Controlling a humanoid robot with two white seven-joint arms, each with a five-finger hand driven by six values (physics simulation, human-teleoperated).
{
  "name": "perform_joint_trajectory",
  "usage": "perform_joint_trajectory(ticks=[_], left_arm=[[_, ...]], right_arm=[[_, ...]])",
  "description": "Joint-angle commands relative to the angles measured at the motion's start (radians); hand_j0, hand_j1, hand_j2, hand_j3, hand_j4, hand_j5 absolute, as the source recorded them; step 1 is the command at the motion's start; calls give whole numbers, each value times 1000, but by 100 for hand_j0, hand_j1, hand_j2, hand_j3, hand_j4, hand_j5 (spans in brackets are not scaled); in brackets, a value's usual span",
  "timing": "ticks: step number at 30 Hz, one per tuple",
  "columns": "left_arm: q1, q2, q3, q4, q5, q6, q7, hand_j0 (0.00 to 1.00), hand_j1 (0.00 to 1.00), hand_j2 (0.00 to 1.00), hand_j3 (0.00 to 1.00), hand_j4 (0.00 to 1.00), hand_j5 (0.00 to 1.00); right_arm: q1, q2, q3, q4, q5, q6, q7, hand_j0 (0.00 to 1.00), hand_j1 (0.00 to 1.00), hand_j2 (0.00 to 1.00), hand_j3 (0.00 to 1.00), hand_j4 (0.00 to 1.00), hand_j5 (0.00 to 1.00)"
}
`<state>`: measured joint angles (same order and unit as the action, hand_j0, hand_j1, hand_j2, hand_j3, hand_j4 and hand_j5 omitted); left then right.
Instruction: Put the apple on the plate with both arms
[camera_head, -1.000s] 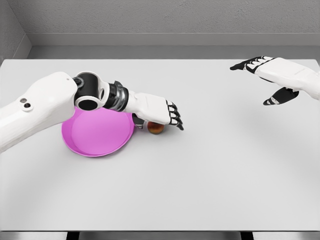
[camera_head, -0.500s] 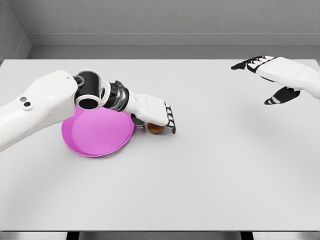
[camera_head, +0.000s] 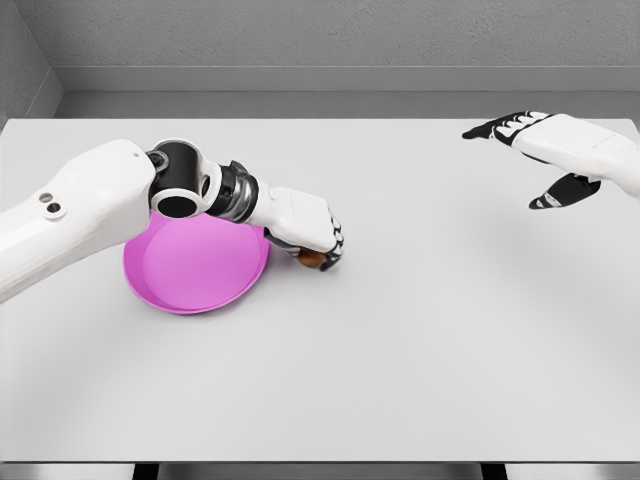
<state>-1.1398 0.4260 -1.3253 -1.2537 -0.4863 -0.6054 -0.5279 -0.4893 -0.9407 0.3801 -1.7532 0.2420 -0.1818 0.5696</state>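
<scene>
White tabletop (camera_head: 400, 380) fills nearly the whole head view, its near edge running along the bottom and a grey wall (camera_head: 330, 35) closing it off at the far side. Nearest of the things on it, toward 9 o'clock from the picture's middle, lies the pink plate (camera_head: 190, 270), flat on the surface with its upper rim hidden under the left arm (camera_head: 90, 215). That arm comes in from the left edge and crosses above the plate. Just beyond the plate's right rim, at about 3 o'clock from it, the left hand (camera_head: 305, 228) is curled down over the apple (camera_head: 316, 259); its dark fingertips (camera_head: 334, 245) wrap the fruit, of which only a reddish-orange sliver shows beneath the palm. The apple sits just beside the plate's rim, on the table side, not in the dish. Farther off, at 2 o'clock near the far right corner, the right hand (camera_head: 540, 150) hangs above the table with fingers spread, holding nothing.
</scene>
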Motion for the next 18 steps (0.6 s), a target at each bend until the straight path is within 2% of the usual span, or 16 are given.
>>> perform_joint_trajectory(ticks=[1,3,11,12,15,16,18], left_arm=[[0,0,-3,0,-6,-5,-12,42,42,42,42,42,42],[0,0,-3,0,-6,-5,-37,42,42,42,42,42,42],[2,0,-9,5,-15,-5,-38,39,39,39,39,39,39],[2,0,-9,5,-24,-5,-37,34,34,34,34,34,34],[2,0,-11,7,-29,-5,-37,29,29,29,29,29,29],[2,0,-11,7,-46,-5,-35,23,23,23,23,23,23],[2,0,-9,8,-47,-5,-35,18,18,18,18,18,18]], right_arm=[[0,-1,-1,0,-1,1,0,100,100,100,100,100,100],[0,-3,-1,0,-3,1,0,100,100,100,100,100,100],[2,-10,-1,0,-1,1,0,100,100,100,100,100,100],[0,-10,-1,0,-1,1,0,100,100,100,100,100,100],[2,-10,-1,0,-1,1,0,100,100,100,100,100,100],[2,-12,-1,0,-1,1,0,100,100,100,100,100,100],[2,-10,-1,0,-1,1,0,100,100,100,100,100,100]])
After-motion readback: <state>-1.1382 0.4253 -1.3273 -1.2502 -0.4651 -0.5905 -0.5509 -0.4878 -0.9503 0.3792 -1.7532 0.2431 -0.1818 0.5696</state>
